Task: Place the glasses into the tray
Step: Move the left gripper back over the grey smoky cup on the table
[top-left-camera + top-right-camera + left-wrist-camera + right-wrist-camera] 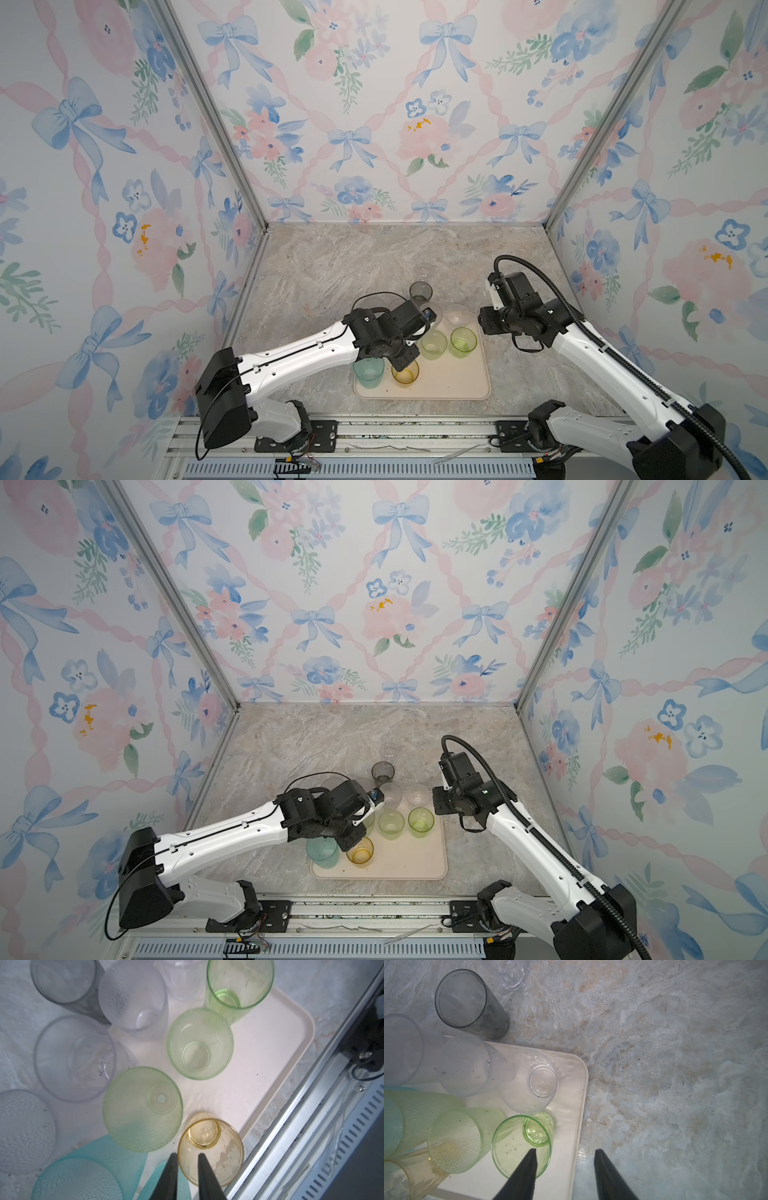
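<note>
I see L gripper [187, 1155] slightly parted astride amber glass [218, 1159] rim; R gripper [565, 1150] released, empty, over tray [577, 1084] edge, bare tabletop [675, 1084] beside.

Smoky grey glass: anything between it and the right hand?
Yes: a clear tumbler in the tray's far corner stands between the open right hand and the smoky grey glass, on the table beyond.
</note>
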